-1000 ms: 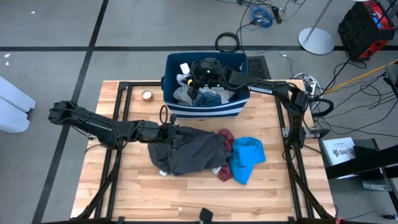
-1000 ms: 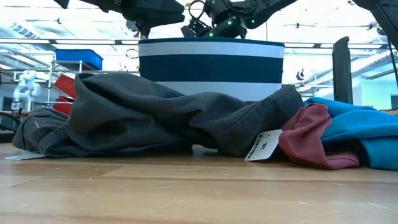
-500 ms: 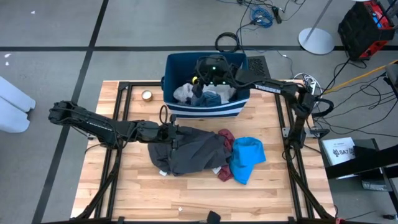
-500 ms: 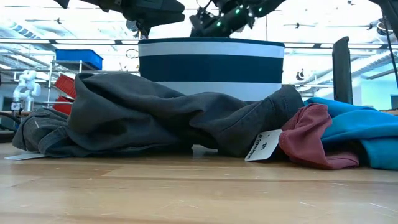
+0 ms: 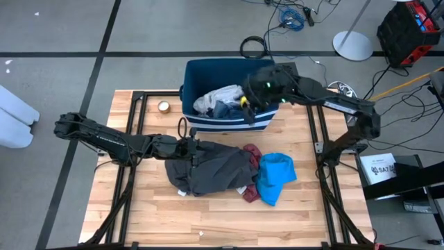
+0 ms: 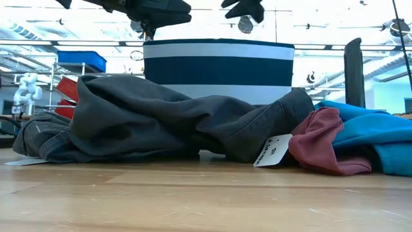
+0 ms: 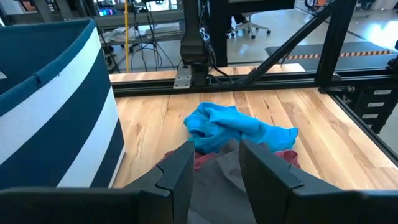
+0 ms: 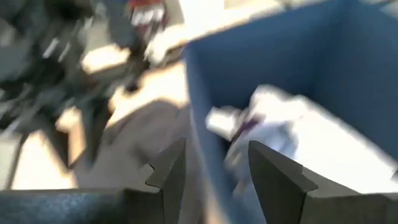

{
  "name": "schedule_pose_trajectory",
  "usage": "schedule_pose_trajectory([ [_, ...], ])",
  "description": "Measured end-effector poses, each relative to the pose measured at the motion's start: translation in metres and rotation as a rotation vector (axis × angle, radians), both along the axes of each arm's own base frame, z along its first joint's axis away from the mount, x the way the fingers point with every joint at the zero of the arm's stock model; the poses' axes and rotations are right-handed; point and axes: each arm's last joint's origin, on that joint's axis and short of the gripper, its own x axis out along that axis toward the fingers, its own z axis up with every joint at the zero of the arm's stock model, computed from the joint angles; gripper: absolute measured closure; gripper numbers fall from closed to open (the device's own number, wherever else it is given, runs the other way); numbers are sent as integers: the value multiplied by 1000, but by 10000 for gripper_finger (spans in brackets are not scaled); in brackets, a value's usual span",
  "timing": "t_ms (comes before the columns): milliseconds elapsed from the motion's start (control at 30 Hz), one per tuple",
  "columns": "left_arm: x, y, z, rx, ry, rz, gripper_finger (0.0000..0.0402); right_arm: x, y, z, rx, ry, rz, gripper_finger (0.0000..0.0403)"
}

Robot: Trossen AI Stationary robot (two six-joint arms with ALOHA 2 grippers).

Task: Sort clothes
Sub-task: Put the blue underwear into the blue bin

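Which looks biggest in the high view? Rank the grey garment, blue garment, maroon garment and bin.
1. Bin and grey garment: too alike to separate.
2. Blue garment.
3. Maroon garment, partly buried under the others, so unsure.

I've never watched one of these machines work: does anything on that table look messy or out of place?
Only the crumpled heap: dark grey garment, maroon piece and bright blue piece overlap unfolded. A small round object sits beside the striped bin.
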Motion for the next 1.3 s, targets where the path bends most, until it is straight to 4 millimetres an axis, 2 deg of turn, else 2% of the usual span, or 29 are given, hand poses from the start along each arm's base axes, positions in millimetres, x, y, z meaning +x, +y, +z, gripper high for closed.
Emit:
schedule_pose_trajectory([
  [267, 0, 0, 0, 0, 0, 0, 265, -17, 75, -20, 120, 303, 153, 245],
  [367, 0, 0, 0, 0, 0, 0, 265, -16, 100, -39, 124, 368, 165, 245],
  [533, 0, 0, 0, -1, 0, 0, 265, -22, 130, -83, 60, 508, 88, 245],
  [733, 0, 0, 0, -1, 0, 0, 265, -35, 138, -137, 75, 648, -56, 245],
  [900, 0, 0, 0, -1, 0, 0, 265, -41, 138, -170, 140, 694, -77, 245],
  [1300, 0, 0, 0, -2, 0, 0, 265, -54, 136, -213, 199, 737, -136, 253],
])
